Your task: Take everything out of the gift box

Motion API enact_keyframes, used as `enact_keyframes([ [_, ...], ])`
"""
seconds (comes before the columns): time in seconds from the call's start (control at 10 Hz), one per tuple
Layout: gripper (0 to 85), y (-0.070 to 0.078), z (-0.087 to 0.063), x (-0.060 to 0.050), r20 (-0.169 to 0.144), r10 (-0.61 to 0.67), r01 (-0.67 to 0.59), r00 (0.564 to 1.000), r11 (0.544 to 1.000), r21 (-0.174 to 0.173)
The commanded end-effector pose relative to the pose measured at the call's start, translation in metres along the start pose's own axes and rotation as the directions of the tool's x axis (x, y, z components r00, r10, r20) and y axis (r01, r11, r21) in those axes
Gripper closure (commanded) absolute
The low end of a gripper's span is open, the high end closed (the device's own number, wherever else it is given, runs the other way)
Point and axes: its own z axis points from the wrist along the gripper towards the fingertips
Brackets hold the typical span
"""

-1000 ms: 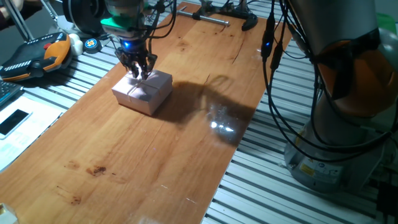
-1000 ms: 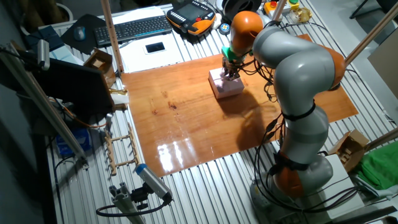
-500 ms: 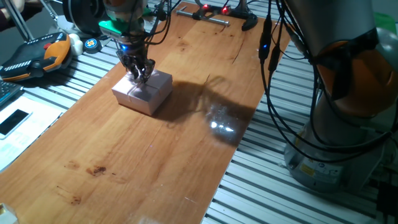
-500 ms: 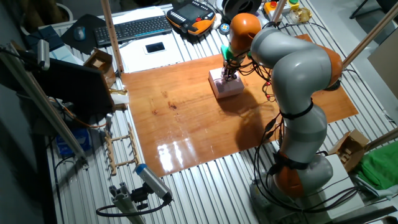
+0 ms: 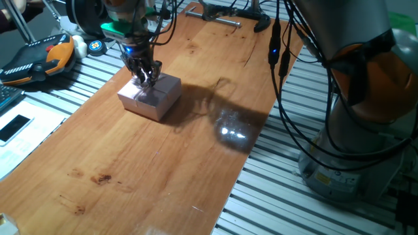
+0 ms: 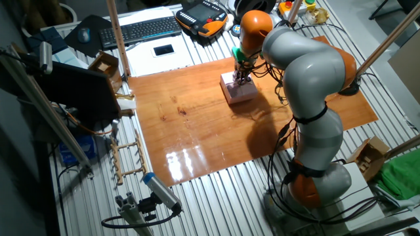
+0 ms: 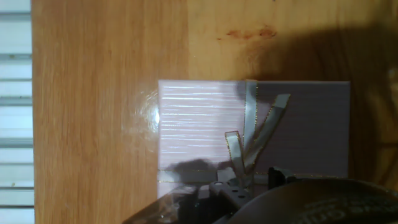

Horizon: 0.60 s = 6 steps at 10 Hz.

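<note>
Little has moved since a second ago: the gripper [image 5: 146,77] stays low over the box [image 5: 150,95], shifted only slightly, and the fingers that looked a little spread then now sit drawn close together at the string bow [image 7: 252,140]. Whether they actually pinch the string I cannot tell — the hand view shows the ribbon loops running down right to the dark finger parts at the bottom edge, where the contact is hidden.

That box is small, square and pale pink, with the lid [image 7: 205,124] still on it; the lid is flat, faintly ribbed, and crossed by a thin pale ribbon that meets in the bow near the middle. With the lid closed, nothing inside can be seen — no cube, no block, no flat piece shows in any view.

It sits on the wooden board [image 5: 163,156] toward the far end in one fixed view, near the board's left edge but not at it. Beyond that edge lies slatted metal table [image 5: 39,111] with an orange-and-black pendant [image 5: 39,57], a phone [image 5: 14,127] and, in the other fixed view, a keyboard [image 6: 141,29]. Most of the board toward the near end is bare wood with a bright glare patch [image 5: 232,132]. On the right, cables [image 5: 284,72] hang beside the arm's base [image 5: 356,130], close to the board's right edge.
</note>
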Motion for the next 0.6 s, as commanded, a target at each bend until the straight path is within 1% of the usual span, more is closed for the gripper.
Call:
enact_keyframes([
  [0.0, 49.0, 0.0002, 0.0017, -0.0002, 0.000, 0.003, -0.003, 1.000, 1.000, 0.000],
  [0.3, 49.3, 0.0013, 0.0065, -0.0004, -0.011, 0.015, -0.015, 1.000, 1.000, -0.003],
  [0.4, 52.3, 0.0013, 0.0068, -0.0001, -0.014, 0.021, -0.021, 1.000, 1.000, -0.001],
  [0.5, 60.7, 0.0014, 0.0074, 0.0003, -0.014, 0.023, -0.023, 1.000, 1.000, -0.001],
])
